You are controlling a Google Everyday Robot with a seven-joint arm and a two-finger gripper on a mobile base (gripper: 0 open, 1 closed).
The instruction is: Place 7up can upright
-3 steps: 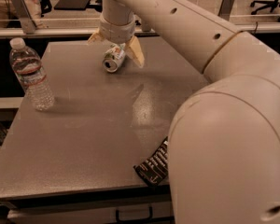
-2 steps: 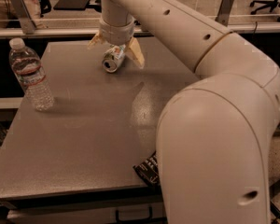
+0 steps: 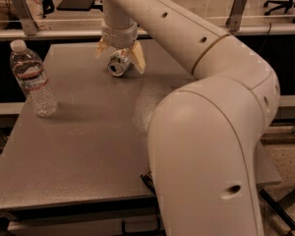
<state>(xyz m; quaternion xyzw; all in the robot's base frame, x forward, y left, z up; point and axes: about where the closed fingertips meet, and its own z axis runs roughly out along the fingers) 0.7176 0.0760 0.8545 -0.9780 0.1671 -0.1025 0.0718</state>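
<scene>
gripper (image 3: 119, 56) hangs over the far middle of the table (image 3: 88, 146), fingers (image 3: 138, 58) spread wide to either side of the can (image 3: 117, 66); whether they touch it i cannot tell. can lies on its side right under the wrist, one shiny end facing the near-left, so its long axis runs roughly level and away from the camera, and by my reckoning must be tipped through a quarter turn to stand. bottle (image 3: 33, 80) stands capped and upright, well apart at the left edge.
</scene>
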